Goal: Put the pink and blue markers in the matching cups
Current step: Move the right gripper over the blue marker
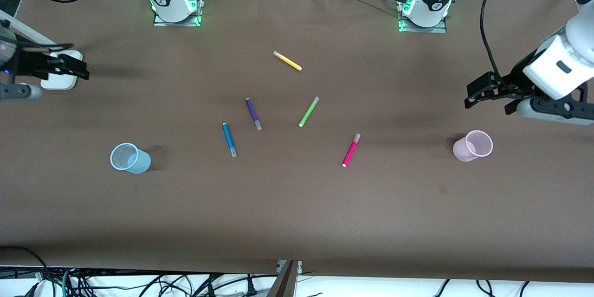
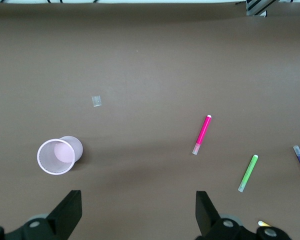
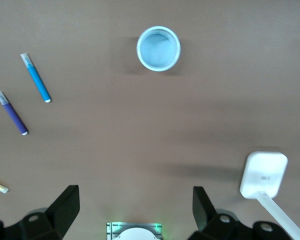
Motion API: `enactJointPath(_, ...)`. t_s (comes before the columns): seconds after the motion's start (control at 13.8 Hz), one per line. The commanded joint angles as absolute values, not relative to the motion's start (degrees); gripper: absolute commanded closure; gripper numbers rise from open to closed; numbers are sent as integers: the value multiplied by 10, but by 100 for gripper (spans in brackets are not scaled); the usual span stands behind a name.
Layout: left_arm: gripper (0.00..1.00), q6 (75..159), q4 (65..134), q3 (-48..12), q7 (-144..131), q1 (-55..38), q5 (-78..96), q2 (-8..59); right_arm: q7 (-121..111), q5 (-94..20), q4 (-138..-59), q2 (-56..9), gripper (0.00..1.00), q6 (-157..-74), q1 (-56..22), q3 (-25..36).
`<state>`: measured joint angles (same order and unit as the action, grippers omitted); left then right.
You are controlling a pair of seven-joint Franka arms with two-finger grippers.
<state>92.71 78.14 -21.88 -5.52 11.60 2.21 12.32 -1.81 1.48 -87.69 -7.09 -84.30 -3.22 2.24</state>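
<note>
The magenta-pink marker (image 1: pixel 351 150) and the mid-blue marker (image 1: pixel 229 139) lie flat near the table's middle. The pale pink cup (image 1: pixel 473 145) stands toward the left arm's end, and the pale blue cup (image 1: pixel 130 158) toward the right arm's end. My left gripper (image 1: pixel 478 93) hangs open and empty over bare table beside the pink cup. Its wrist view shows the pink cup (image 2: pixel 57 156) and the pink marker (image 2: pixel 201 134). My right gripper (image 1: pixel 79 68) hangs open and empty at the right arm's end. Its wrist view shows the blue cup (image 3: pixel 158 48) and the blue marker (image 3: pixel 37 78).
A purple marker (image 1: pixel 253 113), a lime-green marker (image 1: pixel 308 111) and a yellow marker (image 1: pixel 287 61) lie farther from the front camera than the two task markers. A white flat device (image 1: pixel 58 84) lies under my right gripper. A small tape scrap (image 2: pixel 96 100) lies on the table.
</note>
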Motion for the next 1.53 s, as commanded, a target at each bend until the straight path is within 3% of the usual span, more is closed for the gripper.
enactJointPath(0.0, 0, 912, 775, -227, -53, 112, -10, 114, -10, -2, -864, -103, 0, -861, -64, 23)
enactJointPath(0.58, 0, 893, 772, -231, -54, 96, -62, 110, -13, -6, -865, -231, 0, -983, -134, 23)
enactJointPath(1.45, 0, 865, 770, -235, -55, 102, -33, 97, -4, -15, -911, -344, 0, -1145, -248, 22)
